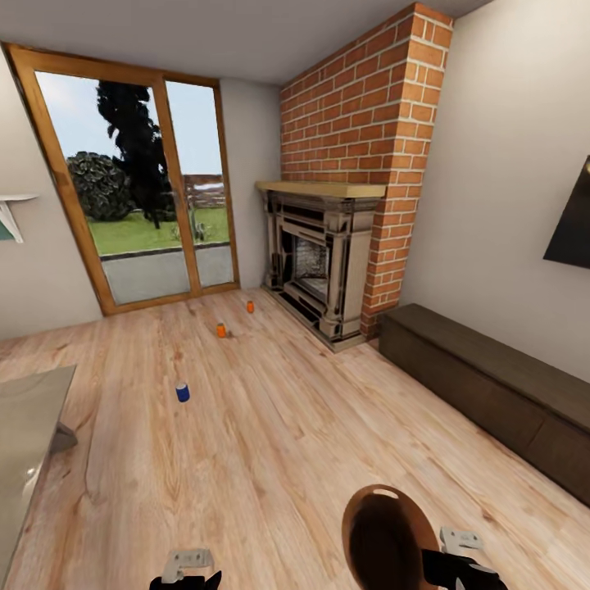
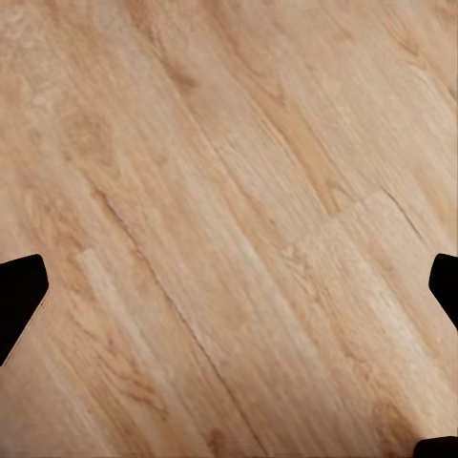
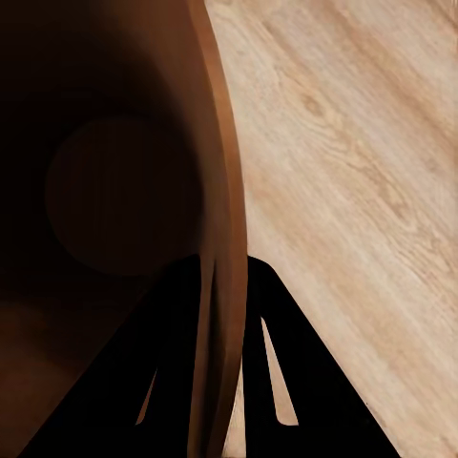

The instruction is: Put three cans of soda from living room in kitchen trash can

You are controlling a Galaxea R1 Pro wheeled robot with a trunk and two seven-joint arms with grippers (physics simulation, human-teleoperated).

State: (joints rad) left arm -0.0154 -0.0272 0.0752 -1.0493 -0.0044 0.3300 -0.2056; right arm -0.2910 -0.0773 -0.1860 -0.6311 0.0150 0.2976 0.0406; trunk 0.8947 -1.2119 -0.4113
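**Bin in hand, all three cans still on the floor**

Nearest the head camera, at about 5 o'clock in its view, the bin [image 1: 385,537] is carried by the right gripper [image 1: 459,565]. The right wrist view shows how: the two dark fingers [image 3: 172,372] straddle the bin's rim, one inside the wall and one outside, clamped on it. The bin's inside looks dark and seems to hold nothing. At about 7 o'clock the left gripper [image 1: 187,574] hangs over bare plank floor [image 2: 229,191]; in its wrist view the fingertips sit wide apart at the picture's edges, so it is spread and carries nothing.

The cans stand upright on the floor ahead, well apart from the robot. The blue can [image 1: 183,392] is closest, at about 8 o'clock. The two orange cans lie farther off towards the middle of the view: one [image 1: 220,329] mid-floor, the other [image 1: 250,306] near the fireplace [image 1: 315,266] and the glass doors [image 1: 139,180].

As I judge it, no can has been collected yet. Left to do: reach each can, drop it in the bin, and take the bin to the kitchen.
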